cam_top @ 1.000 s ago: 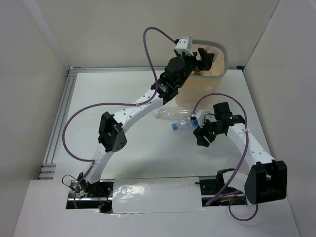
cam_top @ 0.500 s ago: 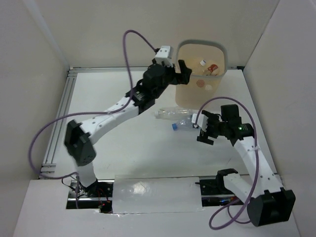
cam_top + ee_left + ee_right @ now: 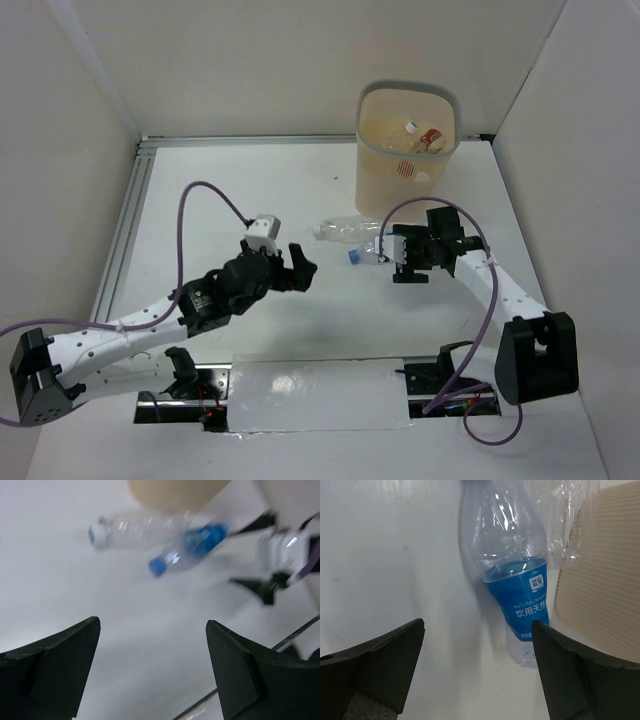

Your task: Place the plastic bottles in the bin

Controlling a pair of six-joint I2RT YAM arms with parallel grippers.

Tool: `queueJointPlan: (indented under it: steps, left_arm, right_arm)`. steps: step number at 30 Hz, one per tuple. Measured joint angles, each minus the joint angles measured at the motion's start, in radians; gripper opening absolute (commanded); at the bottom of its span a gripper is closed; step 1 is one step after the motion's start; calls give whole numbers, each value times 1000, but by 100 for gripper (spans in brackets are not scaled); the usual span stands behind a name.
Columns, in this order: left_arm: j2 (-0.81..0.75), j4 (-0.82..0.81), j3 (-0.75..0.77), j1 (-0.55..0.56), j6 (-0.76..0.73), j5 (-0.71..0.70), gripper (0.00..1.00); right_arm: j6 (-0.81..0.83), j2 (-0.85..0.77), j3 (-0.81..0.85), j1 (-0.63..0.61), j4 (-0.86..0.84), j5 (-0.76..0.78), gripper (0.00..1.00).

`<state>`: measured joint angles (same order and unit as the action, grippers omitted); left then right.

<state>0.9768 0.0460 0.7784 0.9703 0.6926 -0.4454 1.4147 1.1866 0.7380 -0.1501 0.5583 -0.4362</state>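
The right gripper (image 3: 398,256) is hanging low over the white table (image 3: 200,220) with its fingers spread wide and nothing between them, and it is facing the blue-labelled bottle (image 3: 512,570) from the base end. In the right wrist view that bottle is lying on its side straight ahead of the gap, so the arm is probably lining up to close around the body just above the label. The bottle's blue cap is pointing away from the gripper, towards the middle of the table.

A clear bottle with a white cap (image 3: 343,230) is lying just behind it, close enough that the two look to be touching, and both are resting beside the foot of the bin (image 3: 378,185). That crowding is likely why the right arm is coming in from the open side, not from the bin side.

The left gripper (image 3: 152,625) is also standing open and empty, well apart from the bottles, and seemingly keeping out of the right arm's way.

The bin is standing upright at the far edge and already holding at least two bottles, one white-capped (image 3: 410,126) and one red-labelled (image 3: 432,139); what lies lower inside is too hazy to tell
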Motion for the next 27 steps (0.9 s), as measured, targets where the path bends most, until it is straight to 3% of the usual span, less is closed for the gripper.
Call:
queueJointPlan:
  steps: [6,16,20,21,22,25,27]
  left_arm:
    - [-12,145,-127,103,156,-60,100]
    - [4,171,-130,142,257,-90,100]
    - [30,192,-124,151,261,-90,100]
    - [34,197,-120,152,257,-90,100]
    - [37,201,-116,152,253,-90,100]
    - [40,212,-102,153,224,-93,100]
    - [40,213,-92,153,176,-100,100]
  right_arm:
    - [2,86,0,-1,-103,76,96]
    - [40,253,3,-34,-225,154,94]
    - [78,326,33,-34,-229,164,76]
    - [89,344,50,-32,-212,163,70]
    - [97,363,72,-30,-190,161,56]
    - [121,409,148,-23,-100,147,41]
    - [141,416,191,-13,-16,121,39]
